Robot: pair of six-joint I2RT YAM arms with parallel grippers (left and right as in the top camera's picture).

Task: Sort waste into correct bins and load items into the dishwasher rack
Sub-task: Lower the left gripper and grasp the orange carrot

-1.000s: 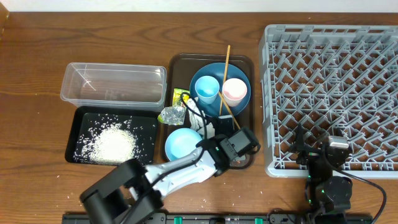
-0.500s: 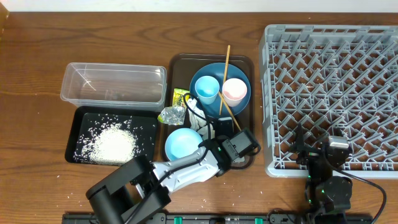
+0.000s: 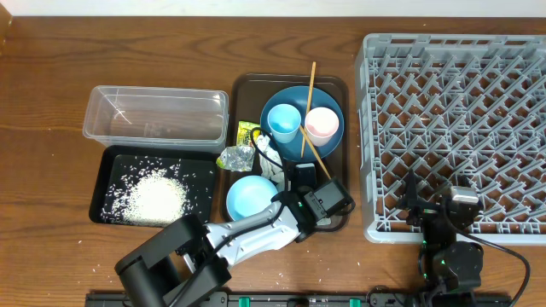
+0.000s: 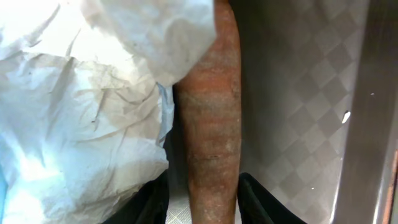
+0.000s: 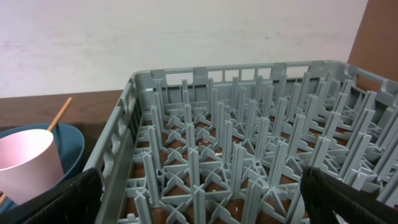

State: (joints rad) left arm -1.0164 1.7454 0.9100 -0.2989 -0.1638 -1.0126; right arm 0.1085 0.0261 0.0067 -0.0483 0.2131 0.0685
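In the left wrist view an orange carrot [image 4: 211,124] lies on the brown tray floor [image 4: 292,93], with crumpled white tissues [image 4: 81,112] against its left side and over its far end. My left gripper [image 4: 205,202] is open; its fingers stand either side of the carrot, with a thin gap on the left. Overhead, this gripper [image 3: 300,176] is low in the tray's front part and hides the carrot. My right gripper [image 5: 205,199] is open and empty over the front edge of the grey dishwasher rack [image 3: 452,128].
The blue plate [image 3: 283,97] holds a light blue cup [image 3: 284,122], a pinkish cup [image 3: 322,125] and chopsticks [image 3: 310,85]. A pale blue bowl [image 3: 252,196], foil [image 3: 235,157] and a yellow-green packet [image 3: 248,132] sit nearby. Left are the clear tub [image 3: 153,115] and the black tray [image 3: 111,170] holding rice [image 3: 158,196].
My left wrist has shifted slightly down and left over the tray. The right arm has not moved.
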